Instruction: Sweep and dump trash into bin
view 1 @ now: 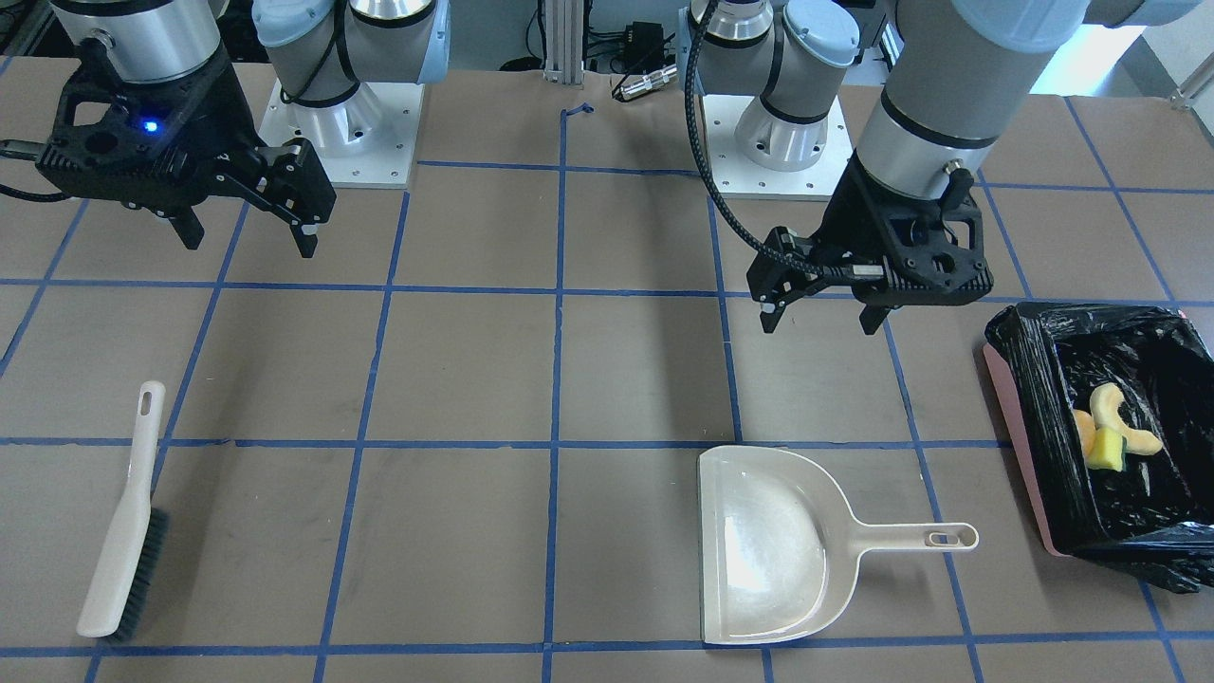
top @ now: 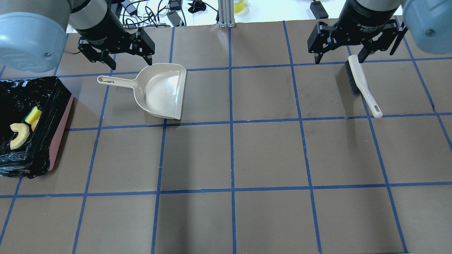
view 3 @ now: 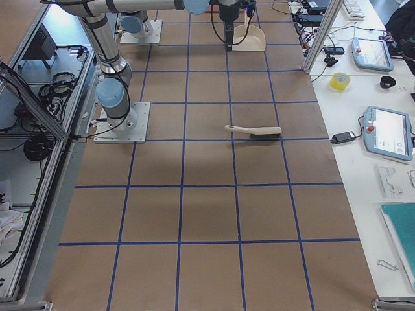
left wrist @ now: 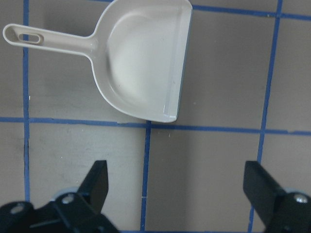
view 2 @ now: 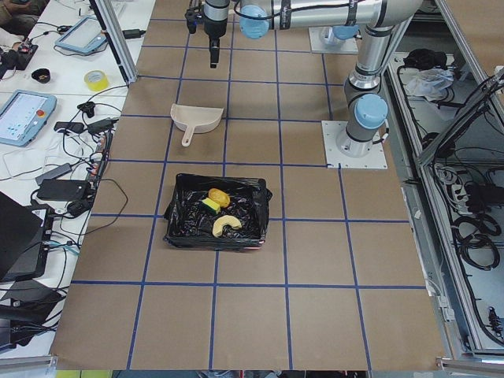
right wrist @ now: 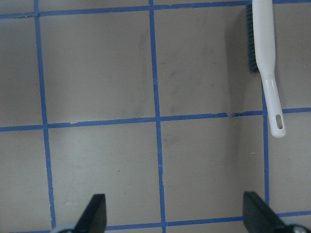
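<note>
1. Facing the robot, you see a brown table (view 1: 474, 360) gridded with blue tape. At this view's right edge sits the rectangular pinkish-red bin (view 1: 1051, 465), lined with crinkly black plastic. All the trash lies inside it, bunched together: a glossy amber-yellow lumpy piece (view 1: 1083, 428), a pale cream crescent slice (view 1: 1103, 407) and a small yellow-and-green sponge block (view 1: 1105, 452). The left gripper (view 1: 818, 319) hangs above the table near the bin, its jaws spread wide and gripping nothing. The right gripper (view 1: 251, 243) hovers well apart at the other side, its jaws spread too.
2. From overhead, you find the beige plastic dustpan (top: 162, 93) lying flat beside the left gripper, its handle pointing toward the bin. The white-handled brush (top: 361, 82) with dark bristles lies partly beneath the right gripper.
3. From the table's left end, the bin is nearest you and the dustpan lies beyond it, apart. From the right end, the brush lies flat on the tape grid.
4. The left wrist camera looks down on the dustpan beyond two widely parted fingertips. The right wrist camera shows the brush at upper right, touched by neither finger.
</note>
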Motion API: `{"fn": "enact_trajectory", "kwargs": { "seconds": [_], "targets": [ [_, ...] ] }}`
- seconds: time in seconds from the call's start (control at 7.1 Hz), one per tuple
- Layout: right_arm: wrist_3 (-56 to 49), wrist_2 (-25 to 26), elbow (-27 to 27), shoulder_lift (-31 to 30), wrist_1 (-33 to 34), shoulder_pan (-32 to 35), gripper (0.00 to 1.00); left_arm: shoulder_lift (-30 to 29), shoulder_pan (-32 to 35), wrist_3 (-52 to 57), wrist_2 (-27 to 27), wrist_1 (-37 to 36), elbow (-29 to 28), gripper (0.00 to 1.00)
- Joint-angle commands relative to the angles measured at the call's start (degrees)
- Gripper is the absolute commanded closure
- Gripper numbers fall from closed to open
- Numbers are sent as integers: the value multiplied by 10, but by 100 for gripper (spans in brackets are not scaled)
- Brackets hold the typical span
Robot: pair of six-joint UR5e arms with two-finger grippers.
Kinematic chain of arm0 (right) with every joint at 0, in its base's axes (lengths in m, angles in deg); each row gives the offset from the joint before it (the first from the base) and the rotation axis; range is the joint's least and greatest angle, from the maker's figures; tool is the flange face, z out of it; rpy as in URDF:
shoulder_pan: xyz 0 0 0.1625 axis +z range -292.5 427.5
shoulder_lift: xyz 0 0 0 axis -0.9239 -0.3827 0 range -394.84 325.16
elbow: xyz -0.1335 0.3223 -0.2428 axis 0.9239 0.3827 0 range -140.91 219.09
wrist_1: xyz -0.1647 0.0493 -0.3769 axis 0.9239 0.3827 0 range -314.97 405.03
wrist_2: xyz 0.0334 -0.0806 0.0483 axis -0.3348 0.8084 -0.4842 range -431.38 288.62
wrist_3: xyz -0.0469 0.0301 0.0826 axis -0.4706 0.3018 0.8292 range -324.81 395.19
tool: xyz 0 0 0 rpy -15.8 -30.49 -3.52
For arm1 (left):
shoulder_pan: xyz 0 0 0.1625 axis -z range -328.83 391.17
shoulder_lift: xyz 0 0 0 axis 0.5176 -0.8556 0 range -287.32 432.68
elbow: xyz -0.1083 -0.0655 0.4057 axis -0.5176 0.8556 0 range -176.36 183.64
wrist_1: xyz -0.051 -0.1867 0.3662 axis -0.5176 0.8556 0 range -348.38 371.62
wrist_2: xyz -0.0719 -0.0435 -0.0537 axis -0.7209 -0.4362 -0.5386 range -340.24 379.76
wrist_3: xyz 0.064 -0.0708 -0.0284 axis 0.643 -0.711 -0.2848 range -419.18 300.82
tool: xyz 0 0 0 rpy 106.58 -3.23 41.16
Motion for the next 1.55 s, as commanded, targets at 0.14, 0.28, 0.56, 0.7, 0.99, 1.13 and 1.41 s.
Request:
{"fn": "enact_trajectory", "kwargs": {
  "seconds": [0.14, 0.28, 0.56, 0.7, 0.99, 1.13, 1.41],
  "targets": [
    [0, 0, 0, 0, 0, 0, 0, 39, -4, 109, 11, 113, -11, 0],
    [0, 0, 0, 0, 0, 0, 0, 47, -7, 109, -5, 144, -15, 0],
    [0, 0, 0, 0, 0, 0, 0, 39, -9, 108, -10, 140, -7, 0],
    [0, 0, 0, 0, 0, 0, 0, 43, -9, 107, -4, 137, -6, 0],
    [0, 0, 0, 0, 0, 0, 0, 44, -8, 47, -6, 136, -2, 0],
    [0, 0, 0, 0, 0, 0, 0, 42, -9, 44, -6, 134, -2, 0],
    [0, 0, 0, 0, 0, 0, 0, 38, -8, 42, -7, 122, -1, 0]
  ]
}}
